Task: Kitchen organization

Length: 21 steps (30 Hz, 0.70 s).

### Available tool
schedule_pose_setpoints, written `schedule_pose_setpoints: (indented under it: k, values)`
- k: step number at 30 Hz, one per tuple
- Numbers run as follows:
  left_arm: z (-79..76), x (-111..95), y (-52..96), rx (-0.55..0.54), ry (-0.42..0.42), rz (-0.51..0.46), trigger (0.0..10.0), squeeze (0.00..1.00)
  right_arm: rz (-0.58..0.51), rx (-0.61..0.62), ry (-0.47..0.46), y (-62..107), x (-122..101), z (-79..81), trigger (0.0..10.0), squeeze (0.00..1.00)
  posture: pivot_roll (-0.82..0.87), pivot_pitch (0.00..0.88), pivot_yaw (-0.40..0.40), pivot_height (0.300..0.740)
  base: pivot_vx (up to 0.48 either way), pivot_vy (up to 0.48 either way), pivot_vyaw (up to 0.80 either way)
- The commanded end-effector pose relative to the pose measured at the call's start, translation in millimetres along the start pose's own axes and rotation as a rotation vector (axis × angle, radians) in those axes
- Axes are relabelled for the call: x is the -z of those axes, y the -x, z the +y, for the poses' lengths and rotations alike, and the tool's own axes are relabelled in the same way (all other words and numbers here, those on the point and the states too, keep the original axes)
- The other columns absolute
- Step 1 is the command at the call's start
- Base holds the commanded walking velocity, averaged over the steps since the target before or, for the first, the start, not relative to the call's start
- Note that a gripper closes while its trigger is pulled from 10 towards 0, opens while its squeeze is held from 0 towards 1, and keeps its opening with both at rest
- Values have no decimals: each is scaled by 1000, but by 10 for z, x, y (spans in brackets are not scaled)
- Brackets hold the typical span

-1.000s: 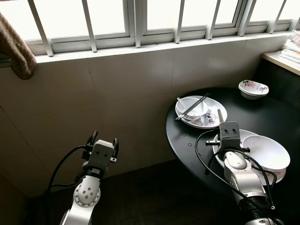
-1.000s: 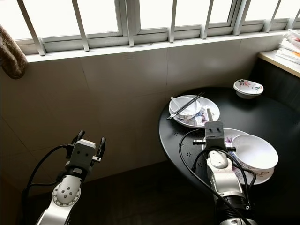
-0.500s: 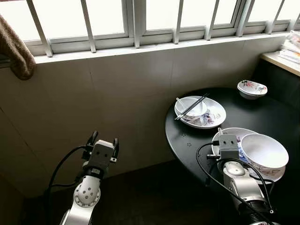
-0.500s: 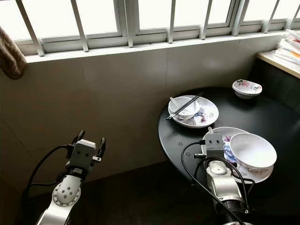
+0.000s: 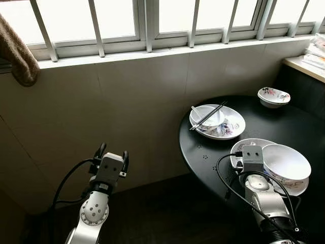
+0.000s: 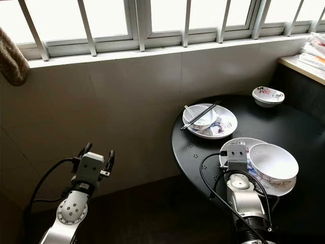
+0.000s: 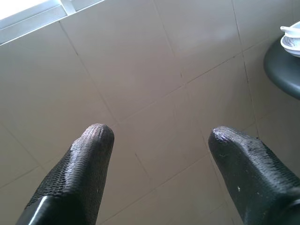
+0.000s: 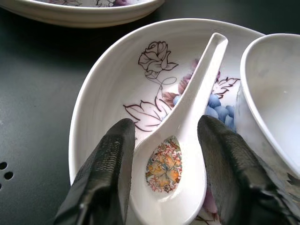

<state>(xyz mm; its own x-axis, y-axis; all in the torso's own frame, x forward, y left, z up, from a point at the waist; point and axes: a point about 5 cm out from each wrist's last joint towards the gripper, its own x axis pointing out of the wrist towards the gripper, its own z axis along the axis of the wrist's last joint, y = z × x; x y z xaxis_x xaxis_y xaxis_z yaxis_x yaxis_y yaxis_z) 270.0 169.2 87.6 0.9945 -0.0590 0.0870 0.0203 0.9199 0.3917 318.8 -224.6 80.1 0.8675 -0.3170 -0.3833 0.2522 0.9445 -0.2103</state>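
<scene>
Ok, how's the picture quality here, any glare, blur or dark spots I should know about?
Both eye views: the window is blown out white, the floor under the black table is deep in shadow, yet edges stay sharp. Left wrist view: the left pincer fingertips look slightly soft against evenly lit tiles. Right wrist view: bright and crisp on the spoon and plate.

Three bowls (image 5: 286, 161), two plates (image 5: 232, 123), two spoons (image 8: 174, 159), one chopstick pair (image 5: 208, 116).
</scene>
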Motion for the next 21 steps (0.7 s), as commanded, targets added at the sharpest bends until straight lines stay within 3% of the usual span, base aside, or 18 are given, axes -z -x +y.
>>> schedule_pose_setpoints:
  k: [1,8,17,21]
  values:
    - [-9,-12,-14,12,-8,-8,10000,0,-39,15,-32,12,-83,-25,10000,1000,-54,0,4,740,0,0,0]
    - [-17,-10,-15,14,-8,-10,10000,0,-122,16,-64,35,-228,-51,10000,1000,-56,0,4,740,0,0,0]
    - [-25,-9,-16,12,-10,-10,10000,0,-35,51,-194,31,-128,-70,10000,1000,-52,0,-1,740,0,0,0]
    - [-27,-1,-12,15,-10,-8,10000,0,16,15,-254,17,-88,0,10000,1000,-53,0,0,740,0,0,0]
